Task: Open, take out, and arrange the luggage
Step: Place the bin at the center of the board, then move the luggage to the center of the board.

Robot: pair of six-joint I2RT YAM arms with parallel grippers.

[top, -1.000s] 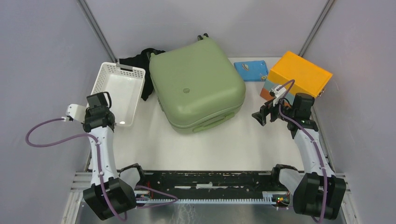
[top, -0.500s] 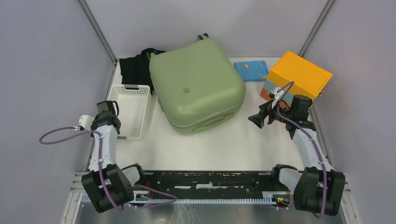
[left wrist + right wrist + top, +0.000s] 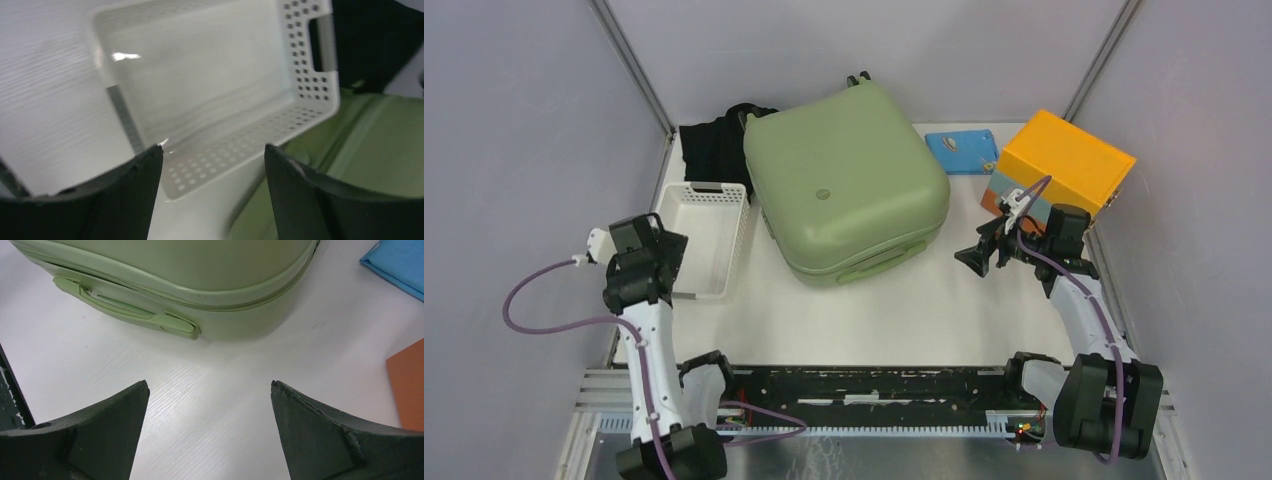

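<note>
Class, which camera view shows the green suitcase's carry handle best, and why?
The right wrist view: the handle shows close, sharp and whole. The top external view shows it small on the near side of the luggage. The left wrist view shows only blurred green shell, no handle.

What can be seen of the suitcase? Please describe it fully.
The suitcase is a sage-green hard shell with rounded corners, lying flat and zipped shut in the middle of the table. A green handle sits on its near side, black wheels are at its far end, and a small round badge is on top. Black cloth meets its far left corner.
</note>
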